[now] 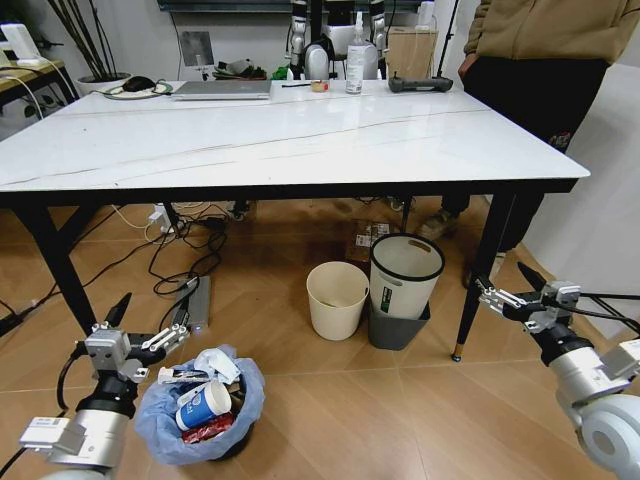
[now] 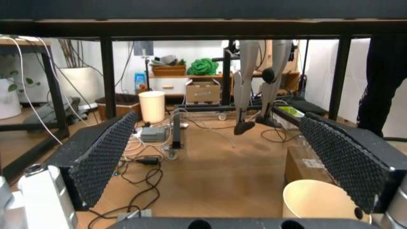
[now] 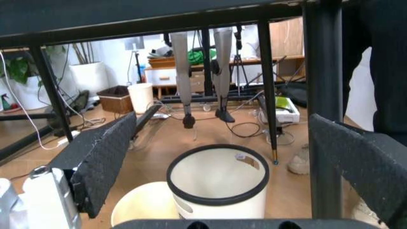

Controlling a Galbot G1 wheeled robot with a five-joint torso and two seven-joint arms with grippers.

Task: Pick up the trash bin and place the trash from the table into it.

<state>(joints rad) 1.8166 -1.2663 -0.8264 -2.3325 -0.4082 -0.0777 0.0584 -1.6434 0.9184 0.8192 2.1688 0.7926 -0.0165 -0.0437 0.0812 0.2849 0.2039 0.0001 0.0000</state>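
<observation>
The trash bin (image 1: pixel 198 412), dark with a light-blue bag over its rim, stands on the floor in front of the table (image 1: pixel 300 140), at the lower left of the head view. Trash lies inside it: a blue-and-white paper cup (image 1: pixel 205 404), a crushed red can (image 1: pixel 207 430) and white papers (image 1: pixel 200 371). My left gripper (image 1: pixel 150 320) hangs open just beside the bin's rim, holding nothing. In the left wrist view its fingers (image 2: pixel 102 157) stand wide apart. My right gripper (image 1: pixel 510 287) is open and low at the right, near the table's front right leg (image 1: pixel 480 290).
Under the table stand a cream bin (image 1: pixel 336 298) and a white bin with black rim (image 1: pixel 405 275), also the white bin (image 3: pixel 218 181) in the right wrist view. Cables (image 1: pixel 175 255) trail on the floor. A laptop (image 1: pixel 222 89) and spray bottle (image 1: pixel 355 55) sit at the far edge. A person (image 1: pixel 540 60) stands beyond.
</observation>
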